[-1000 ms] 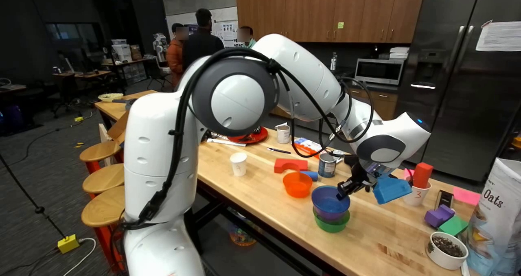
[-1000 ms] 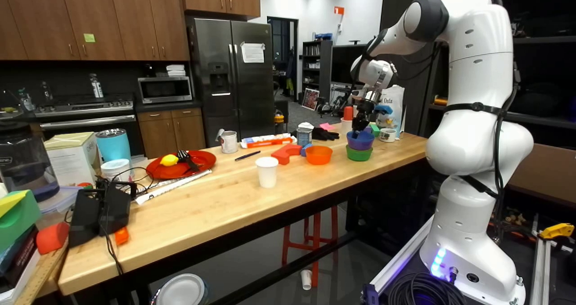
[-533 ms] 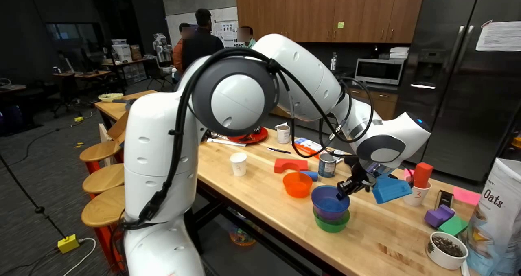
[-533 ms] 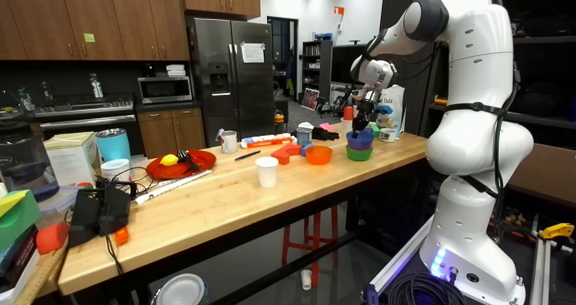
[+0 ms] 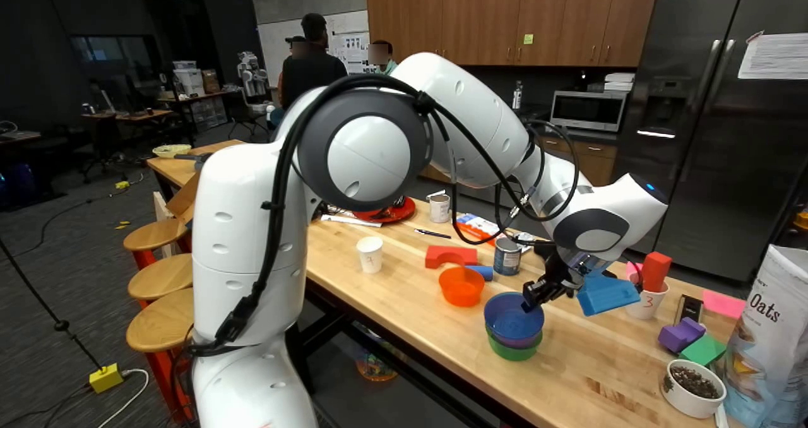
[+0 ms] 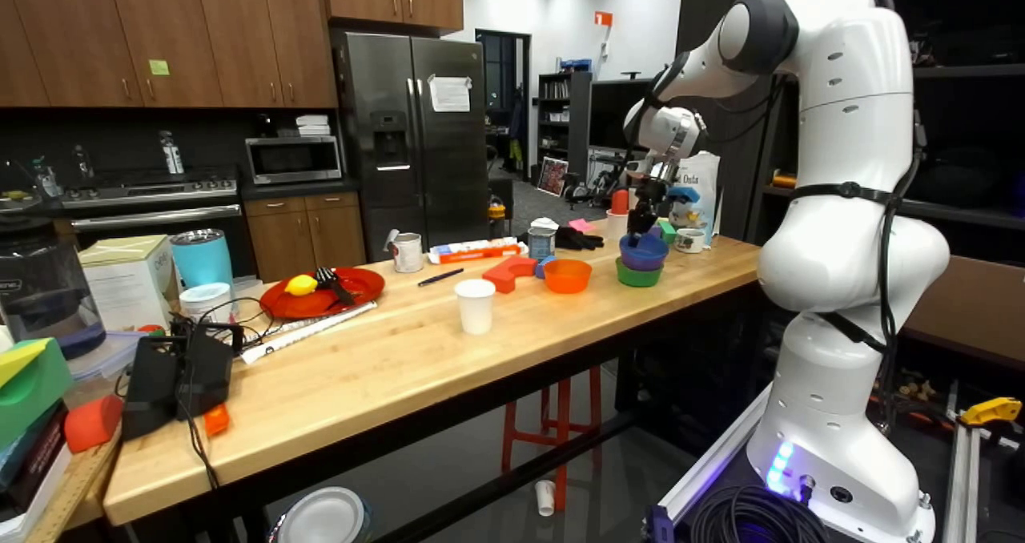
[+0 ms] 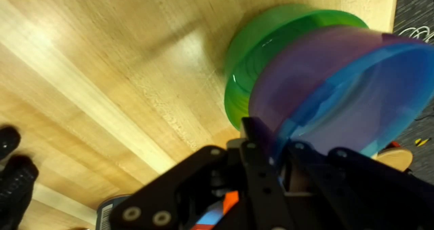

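My gripper [image 5: 531, 297] is at the rim of a blue bowl [image 5: 512, 319], which is nested in a purple bowl [image 7: 301, 67]. In the wrist view the fingers [image 7: 271, 136] stand close together, one on either side of the rim. Whether they press on it is unclear, as the tips are dark and partly covered. The blue and purple bowls sit tilted over a green bowl [image 7: 249, 67], their lower part inside it. The green bowl [image 6: 638, 277] stands on the wooden table. In both exterior views an orange bowl [image 5: 461, 286] stands beside them.
Near the gripper are a grey can [image 5: 507, 255], a red arch block [image 5: 450, 256] and a blue cylinder [image 5: 481, 272]. A cup with a red block [image 5: 646, 302], a pot [image 5: 693, 390] and an oats bag [image 5: 760, 346] stand beyond. A white cup [image 6: 475, 307] stands nearer the table's front edge.
The blue and purple bowls have dropped a little lower into the green bowl and shifted slightly in the last half second. The arm and gripper have kept their place.
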Available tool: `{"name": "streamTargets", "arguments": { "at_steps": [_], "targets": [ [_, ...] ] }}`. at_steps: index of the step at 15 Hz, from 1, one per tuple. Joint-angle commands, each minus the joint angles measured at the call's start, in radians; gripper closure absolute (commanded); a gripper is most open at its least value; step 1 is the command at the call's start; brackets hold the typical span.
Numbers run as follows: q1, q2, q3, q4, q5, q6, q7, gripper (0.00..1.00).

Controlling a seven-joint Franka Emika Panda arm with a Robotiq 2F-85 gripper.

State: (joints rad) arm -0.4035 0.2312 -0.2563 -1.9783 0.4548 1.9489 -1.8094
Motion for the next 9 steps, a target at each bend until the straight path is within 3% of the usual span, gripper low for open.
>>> {"name": "streamTargets", "arguments": {
  "at_steps": [1,9],
  "targets": [
    [0.002,-0.021,-0.002,-0.006,-0.027,-0.001,0.036,0.57],
    [0.003,-0.017,-0.002,-0.002,-0.044,-0.003,0.067,0.04]
  ]
}}
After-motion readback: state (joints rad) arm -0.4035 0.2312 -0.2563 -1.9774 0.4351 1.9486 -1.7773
